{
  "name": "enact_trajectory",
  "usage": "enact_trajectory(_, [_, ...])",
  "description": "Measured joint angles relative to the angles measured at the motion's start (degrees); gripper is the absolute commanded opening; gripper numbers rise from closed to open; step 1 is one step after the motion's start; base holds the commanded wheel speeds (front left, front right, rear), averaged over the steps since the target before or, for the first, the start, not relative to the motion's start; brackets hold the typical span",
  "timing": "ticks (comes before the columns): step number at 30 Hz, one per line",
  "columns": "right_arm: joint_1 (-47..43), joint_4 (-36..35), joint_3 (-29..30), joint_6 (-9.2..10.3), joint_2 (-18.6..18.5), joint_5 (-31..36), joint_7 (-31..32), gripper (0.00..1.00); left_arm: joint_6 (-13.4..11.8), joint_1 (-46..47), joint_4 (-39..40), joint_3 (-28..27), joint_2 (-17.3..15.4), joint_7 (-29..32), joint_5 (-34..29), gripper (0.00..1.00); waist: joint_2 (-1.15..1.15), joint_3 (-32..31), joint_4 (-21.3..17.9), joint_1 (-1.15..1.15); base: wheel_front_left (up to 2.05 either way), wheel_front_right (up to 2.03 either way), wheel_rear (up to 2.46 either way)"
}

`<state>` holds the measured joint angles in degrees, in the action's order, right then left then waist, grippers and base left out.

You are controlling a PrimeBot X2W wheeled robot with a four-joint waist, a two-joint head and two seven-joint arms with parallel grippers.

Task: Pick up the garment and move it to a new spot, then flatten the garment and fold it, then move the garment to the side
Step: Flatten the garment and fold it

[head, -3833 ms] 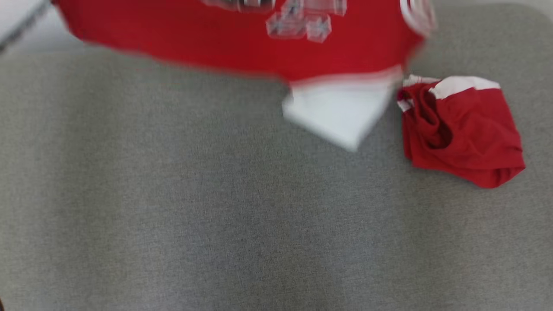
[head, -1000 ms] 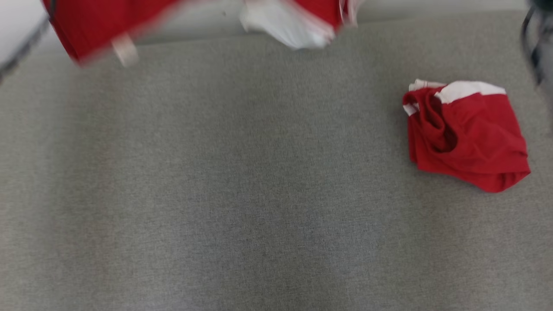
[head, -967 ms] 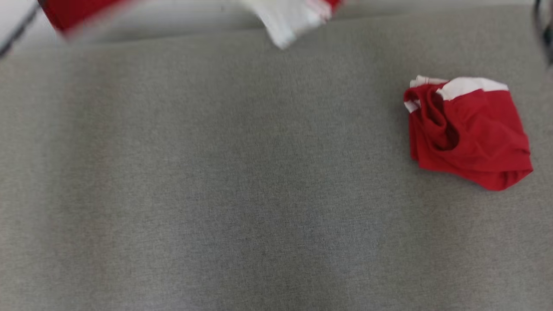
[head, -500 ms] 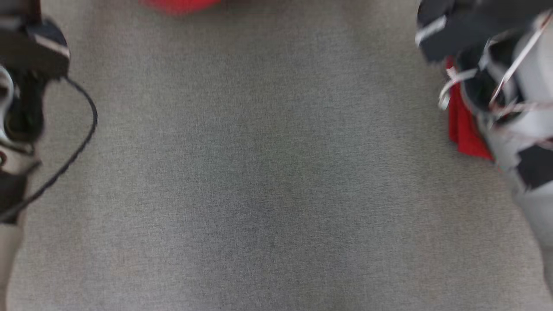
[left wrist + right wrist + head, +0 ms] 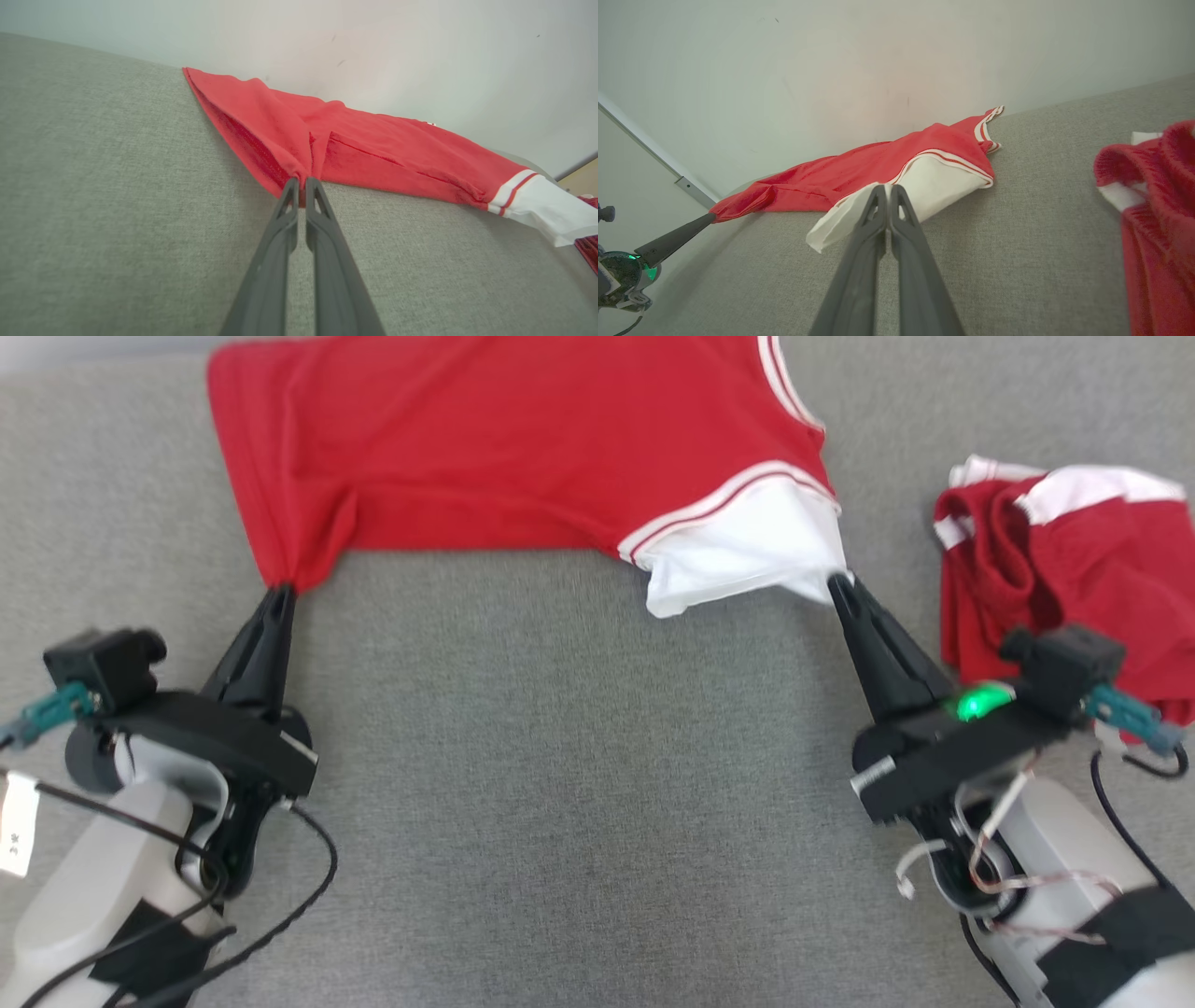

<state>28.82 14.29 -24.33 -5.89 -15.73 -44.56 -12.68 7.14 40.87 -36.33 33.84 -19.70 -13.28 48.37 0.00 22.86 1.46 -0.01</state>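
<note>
The garment [image 5: 523, 448] has dropped flat, crumpled red cloth [image 5: 1064, 569] beside right hand [image 5: 834, 581].

No legible text; tiny unreadable marks on a white tag [image 5: 16, 825]

The red garment [image 5: 523, 448] with a white sleeve lies spread out, slightly wrinkled.

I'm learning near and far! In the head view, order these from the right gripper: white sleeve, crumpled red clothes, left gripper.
1. White cloth sleeve, pinched by the right gripper.
2. Crumpled red-and-white cloth heap, just right.
3. Left gripper, far left, pinching the red shirt corner.
</note>
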Motion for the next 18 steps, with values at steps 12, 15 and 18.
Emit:
enact_trajectory(12, [-11.1,-4.2,0.6,-0.43,-3.9,-1.3,-0.5,0.0,0.0,-8.0,-2.7,-1.4,-0.2,-0.9,0.9,0.0,-0.01,-9.4,0.3,-0.01,0.0,0.0,0.0])
enact_trajectory(15, [-14.7,-5.3,0.6,-0.51,-5.4,-1.9,-0.5,0.0,0.0,-11.5,-2.1,0.3,-0.3,-1.0,0.7,0.0,-0.01,-11.9,0.3,-0.01,0.0,0.0,0.0])
enact_trajectory(18, [-19.9,-6.2,0.3,-0.66,-7.5,-4.0,0.2,0.0,0.0,-14.9,-1.4,1.6,-0.1,-1.0,-0.2,0.0,-0.02,-15.3,0.3,-0.01,0.0,0.0,0.0])
